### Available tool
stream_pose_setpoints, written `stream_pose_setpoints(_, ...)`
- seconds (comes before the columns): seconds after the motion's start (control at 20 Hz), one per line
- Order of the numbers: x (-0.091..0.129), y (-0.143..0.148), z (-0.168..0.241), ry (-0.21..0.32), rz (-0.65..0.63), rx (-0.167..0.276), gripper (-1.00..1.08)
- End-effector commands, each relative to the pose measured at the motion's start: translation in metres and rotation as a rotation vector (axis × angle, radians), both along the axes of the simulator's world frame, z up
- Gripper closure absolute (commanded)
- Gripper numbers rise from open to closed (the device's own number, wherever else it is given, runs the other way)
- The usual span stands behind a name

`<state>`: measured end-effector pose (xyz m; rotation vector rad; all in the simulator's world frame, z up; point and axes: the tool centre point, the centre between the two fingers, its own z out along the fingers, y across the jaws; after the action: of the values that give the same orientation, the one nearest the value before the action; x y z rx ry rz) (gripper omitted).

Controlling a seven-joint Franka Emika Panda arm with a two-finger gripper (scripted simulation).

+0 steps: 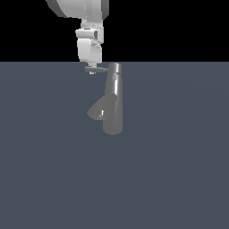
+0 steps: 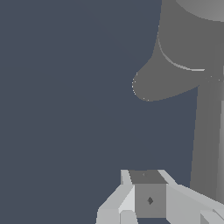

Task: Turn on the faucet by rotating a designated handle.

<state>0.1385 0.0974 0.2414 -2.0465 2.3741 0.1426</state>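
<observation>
Where handle [image 1: 99, 69] juts from faucet [image 1: 112, 100], fingers [image 1: 92, 70] meet its tip.

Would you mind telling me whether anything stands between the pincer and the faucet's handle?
Nothing visible does. In the exterior view the pincer sits right at the outer end of the handle, the thin rod projecting from the top of the faucet; only bare floor lies around them.

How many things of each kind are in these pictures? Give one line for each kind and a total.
Faucet: 1
Handle on its top cap: 1
Spout: 1
Robot arm: 1
Gripper: 1
Total: 5
</observation>
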Motion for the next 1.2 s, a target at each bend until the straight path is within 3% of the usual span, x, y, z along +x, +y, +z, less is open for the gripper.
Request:
stream_pose_setpoints(0.0, -0.006, 0.001, 0.003, 0.0, 0.0, 0.0, 1.08)
stream_pose_setpoints(1.15, -0.064, 0.012, 0.032, -0.001, -0.001, 0.0, 1.08)
